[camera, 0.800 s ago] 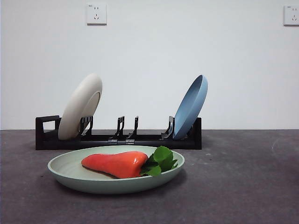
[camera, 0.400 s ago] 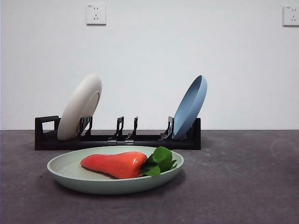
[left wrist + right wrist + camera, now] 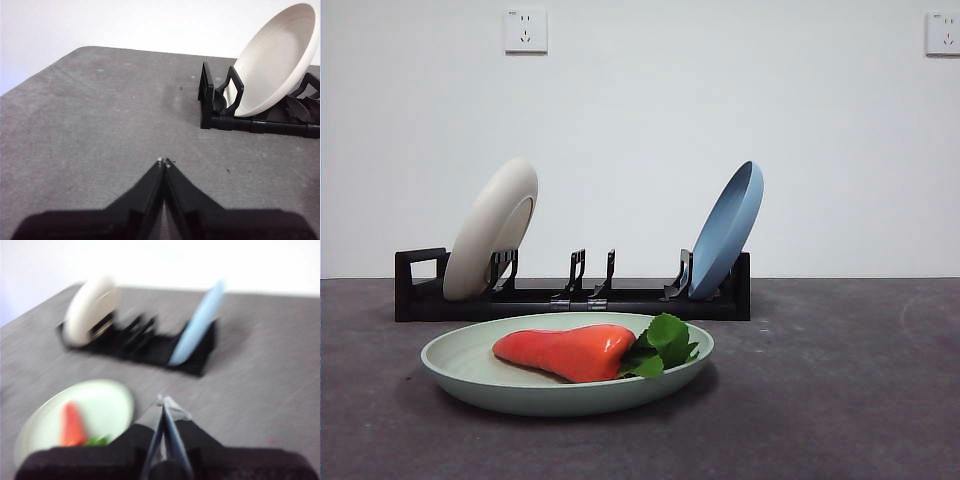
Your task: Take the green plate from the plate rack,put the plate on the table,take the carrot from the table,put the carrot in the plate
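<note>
Front view: carrot [image 3: 566, 352] lies in the green plate [image 3: 480, 385] on the bench [image 3: 840, 400], plate rack [image 3: 570, 298] behind w/ cream plate [image 3: 490, 230] and blue plate [image 3: 728, 230].

Left wrist: left gripper [image 3: 164, 162] closed, empty, near the rack's handle end.

Right wrist: blurred; right gripper [image 3: 162, 402] prob. closed, empty, beside the plate.

There were three plates in all: one green plate [image 3: 470, 372] lying flat on the bench [image 3: 840, 400], one cream plate [image 3: 490, 230] and one blue plate [image 3: 728, 230], both of these standing in the one plate rack [image 3: 570, 298]. One carrot [image 3: 565, 352] lay in the green plate. Two wall sockets [image 3: 525, 30] showed on the wall, and two grippers, left [image 3: 164, 162] and right [image 3: 162, 401]
</note>
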